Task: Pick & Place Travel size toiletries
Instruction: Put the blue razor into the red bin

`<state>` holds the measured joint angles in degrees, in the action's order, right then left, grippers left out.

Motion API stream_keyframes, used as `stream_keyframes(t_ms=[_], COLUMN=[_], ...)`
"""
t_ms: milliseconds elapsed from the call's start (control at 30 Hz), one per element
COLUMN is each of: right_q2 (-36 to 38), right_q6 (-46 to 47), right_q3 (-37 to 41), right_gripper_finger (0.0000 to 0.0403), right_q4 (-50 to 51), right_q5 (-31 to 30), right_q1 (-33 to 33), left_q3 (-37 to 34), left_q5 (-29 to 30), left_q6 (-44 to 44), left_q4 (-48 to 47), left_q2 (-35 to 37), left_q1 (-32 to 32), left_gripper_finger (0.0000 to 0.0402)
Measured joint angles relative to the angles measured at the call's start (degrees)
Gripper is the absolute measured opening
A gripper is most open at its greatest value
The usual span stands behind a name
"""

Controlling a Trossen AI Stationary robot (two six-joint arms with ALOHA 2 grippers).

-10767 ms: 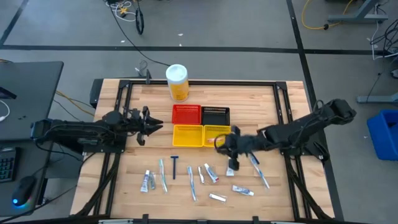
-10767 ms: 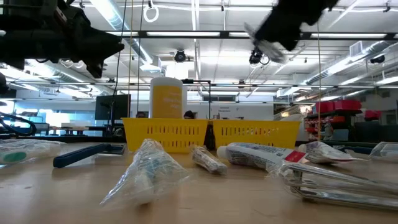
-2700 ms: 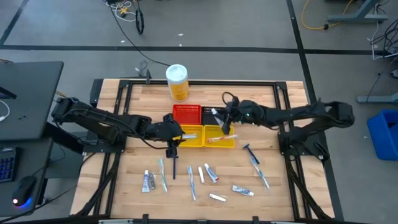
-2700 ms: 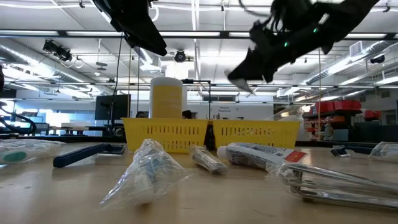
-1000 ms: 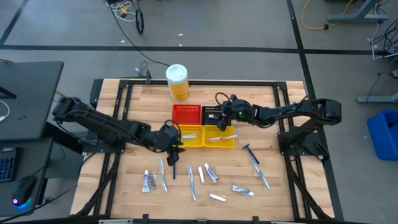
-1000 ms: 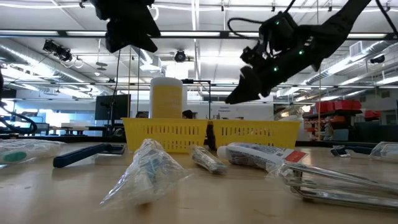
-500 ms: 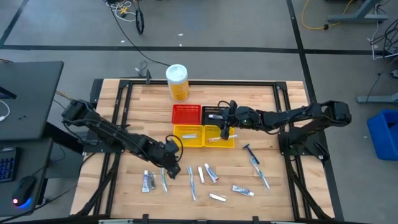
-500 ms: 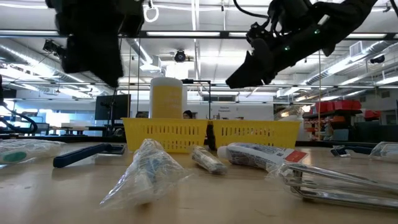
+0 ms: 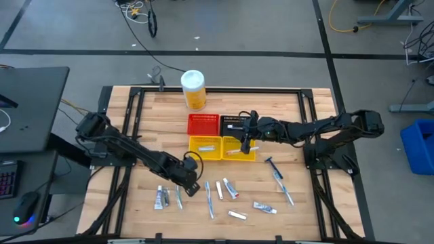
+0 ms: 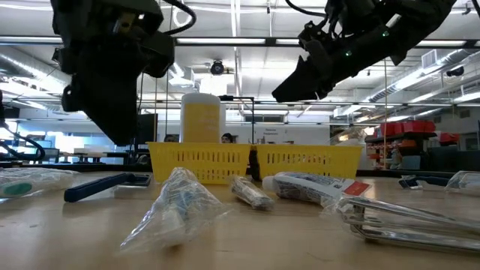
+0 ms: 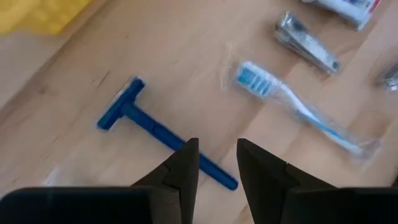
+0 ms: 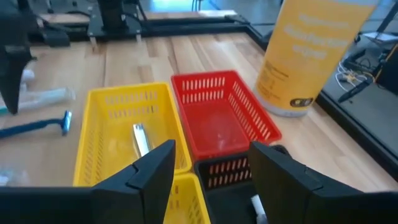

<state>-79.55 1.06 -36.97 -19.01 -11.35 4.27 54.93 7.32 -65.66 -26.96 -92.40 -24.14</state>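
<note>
Now left gripper (image 11: 214, 165) hovering over blue razor (image 11: 163, 131) on tabletop (image 11: 186, 74), jaws narrowly parted, empty, straddling handle, likely lining up for pickup. Right gripper (image 12: 208, 168) hanging over yellow basket (image 12: 106, 143), jaws wide, empty; small metal item (image 12: 140, 138) lying inside.
</note>
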Motion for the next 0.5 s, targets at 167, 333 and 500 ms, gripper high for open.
stream_keyframes(t_ms=[167, 333, 500], right_q2=[-0.02, -0.02, -0.02], right_q6=[-0.02, 0.0, 0.0], right_q3=[-0.02, -0.02, -0.02], right_gripper_finger=[0.0215, 0.0222, 0.0224], right_q4=[0.44, 1.12, 1.58], right_q5=[0.02, 0.08, 0.26], right_q1=[0.0, 0.0, 0.0], left_q3=[-0.03, -0.01, -0.01], left_q5=[-0.32, 0.92, 0.91], left_q6=[-0.48, -2.35, -1.99], left_q4=[-1.37, -2.8, -3.08], left_q2=[-0.36, -0.31, -0.41], left_q1=[0.28, 0.32, 0.73], left_gripper_finger=[0.0116, 0.0121, 0.0154])
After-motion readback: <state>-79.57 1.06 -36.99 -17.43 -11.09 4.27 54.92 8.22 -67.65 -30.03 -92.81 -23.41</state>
